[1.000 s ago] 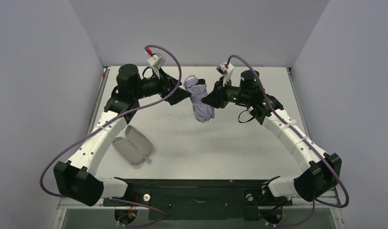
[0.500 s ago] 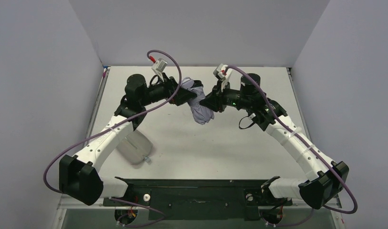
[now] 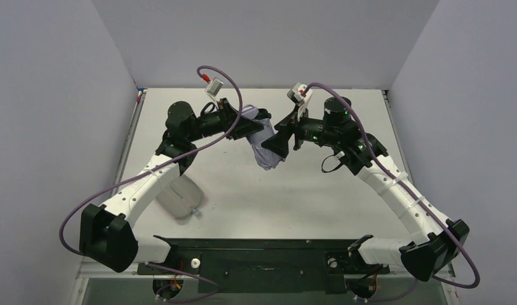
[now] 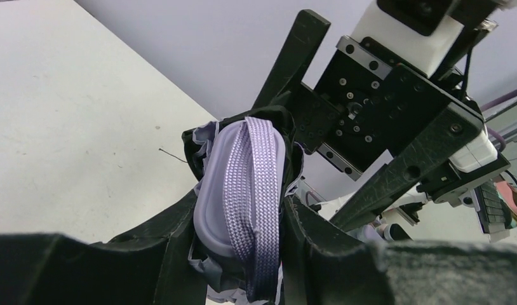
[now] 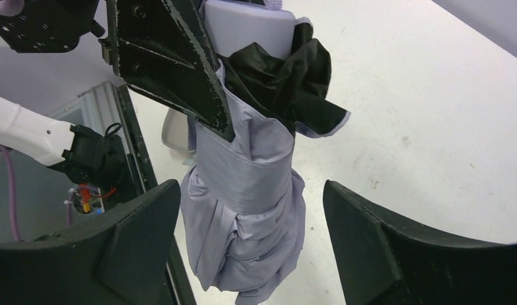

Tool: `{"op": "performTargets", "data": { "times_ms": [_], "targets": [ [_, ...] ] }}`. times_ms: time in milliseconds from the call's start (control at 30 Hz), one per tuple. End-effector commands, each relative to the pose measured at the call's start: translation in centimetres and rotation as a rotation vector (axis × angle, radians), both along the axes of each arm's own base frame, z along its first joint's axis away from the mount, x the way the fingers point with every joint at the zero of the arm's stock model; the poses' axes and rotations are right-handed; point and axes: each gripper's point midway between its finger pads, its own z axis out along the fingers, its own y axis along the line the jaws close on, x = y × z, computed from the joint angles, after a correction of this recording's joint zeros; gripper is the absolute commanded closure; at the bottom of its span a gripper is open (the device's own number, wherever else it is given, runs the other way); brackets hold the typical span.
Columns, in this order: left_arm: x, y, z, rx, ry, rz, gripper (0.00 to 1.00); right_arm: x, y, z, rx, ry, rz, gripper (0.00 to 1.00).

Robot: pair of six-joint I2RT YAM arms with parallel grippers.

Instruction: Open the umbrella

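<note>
The folded umbrella (image 3: pixel 267 149) hangs above the table's far middle, between my two grippers. Its pale lavender fabric (image 5: pixel 246 210) is bunched and strapped, and black lining (image 5: pixel 281 76) spills out near the top. My left gripper (image 4: pixel 240 219) is shut on the pale handle (image 4: pixel 214 184), pinching it together with its woven loop (image 4: pixel 253 178). In the top view the left gripper (image 3: pixel 251 129) is at the umbrella's upper end. My right gripper (image 5: pixel 246 194) stands open on either side of the fabric bundle without touching it, and in the top view it (image 3: pixel 278 145) is just right of the umbrella.
A grey clamshell case lies open on the table at the left, near the left forearm. White walls close the table in on three sides. The black base plate (image 3: pixel 262 257) runs along the near edge.
The left gripper has closed on the umbrella's handle. The right gripper has opened and let go of the fabric. The left arm reached slightly inward; the umbrella stays aloft.
</note>
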Motion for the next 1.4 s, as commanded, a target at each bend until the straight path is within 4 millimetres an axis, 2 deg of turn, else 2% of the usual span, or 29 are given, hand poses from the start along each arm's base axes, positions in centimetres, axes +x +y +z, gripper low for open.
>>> {"op": "performTargets", "data": {
  "times_ms": [0, 233, 267, 433, 467, 567, 633, 667, 700, 733, 767, 800, 833, 867, 933, 1000, 1067, 1133, 1267, 1367],
  "targets": [
    [-2.0, 0.4, 4.6, -0.092, -0.146, -0.064, 1.0, -2.0, -0.6, 1.7, 0.067, 0.066, 0.029, 0.21],
    [-4.2, 0.3, 7.1, -0.171, -0.22, -0.177, 1.0, -2.2, 1.5, 2.6, 0.129, 0.095, 0.146, 0.17],
    [-4.3, 0.3, 7.5, -0.182, -0.226, -0.183, 1.0, -2.5, 2.0, 3.3, 0.16, 0.098, 0.178, 0.17],
    [-4.5, 0.3, 8.4, -0.19, -0.25, -0.19, 1.0, -2.6, 3.5, 3.7, 0.215, 0.132, 0.244, 0.17],
    [-4.4, 0.3, 8.4, -0.187, -0.248, -0.183, 1.0, -2.7, 3.7, 4.1, 0.236, 0.137, 0.252, 0.2],
    [-3.6, 0.9, 8.3, -0.189, -0.24, -0.144, 1.0, -3.0, 4.0, 3.7, 0.235, 0.149, 0.273, 0.29],
    [-3.0, 1.3, 8.6, -0.189, -0.251, -0.119, 1.0, -3.4, 4.0, 2.8, 0.209, 0.145, 0.285, 0.43],
    [-2.9, 1.5, 8.7, -0.188, -0.251, -0.111, 1.0, -3.5, 4.0, 2.4, 0.196, 0.144, 0.285, 0.58],
    [-2.5, 1.9, 9.0, -0.187, -0.261, -0.096, 0.97, -3.7, 3.9, 1.8, 0.171, 0.131, 0.292, 0.66],
    [-2.2, 2.0, 9.0, -0.18, -0.252, -0.089, 0.84, -3.8, 3.8, 1.5, 0.158, 0.126, 0.294, 0.84],
    [-1.9, 2.4, 9.4, -0.176, -0.264, -0.074, 0.76, -3.9, 3.7, 1.1, 0.138, 0.117, 0.297, 0.91],
    [-1.7, 2.6, 9.2, -0.162, -0.249, -0.073, 0.6, -3.9, 3.6, 1.1, 0.132, 0.11, 0.296, 1.0],
    [-1.4, 3.2, 9.3, -0.149, -0.252, -0.058, 0.53, -3.8, 3.4, 0.7, 0.116, 0.107, 0.291, 1.0],
    [-1.3, 3.5, 9.4, -0.138, -0.257, -0.059, 0.41, -3.9, 3.2, 0.9, 0.113, 0.094, 0.286, 1.0],
    [-0.2, 5.2, 9.1, -0.098, -0.253, -0.006, 0.29, -3.9, 2.8, 0.6, 0.093, 0.078, 0.281, 1.0],
    [0.4, 6.5, 8.4, -0.055, -0.26, 0.017, 0.21, -4.0, 2.5, 0.4, 0.08, 0.074, 0.284, 1.0],
    [0.0, 7.2, 8.2, -0.019, -0.309, 0.005, 0.18, -4.3, 2.4, 0.0, 0.067, 0.072, 0.294, 1.0],
    [-0.3, 7.4, 7.9, 0.022, -0.381, -0.001, 0.18, -4.6, 2.2, -0.2, 0.058, 0.07, 0.31, 1.0],
    [-0.7, 7.3, 7.1, 0.078, -0.425, -0.014, 0.28, -5.0, 2.1, -0.4, 0.05, 0.075, 0.332, 1.0],
    [-0.7, 6.9, 5.6, 0.131, -0.379, -0.03, 0.36, -5.0, 2.2, -0.4, 0.048, 0.077, 0.333, 1.0]
  ]
}}
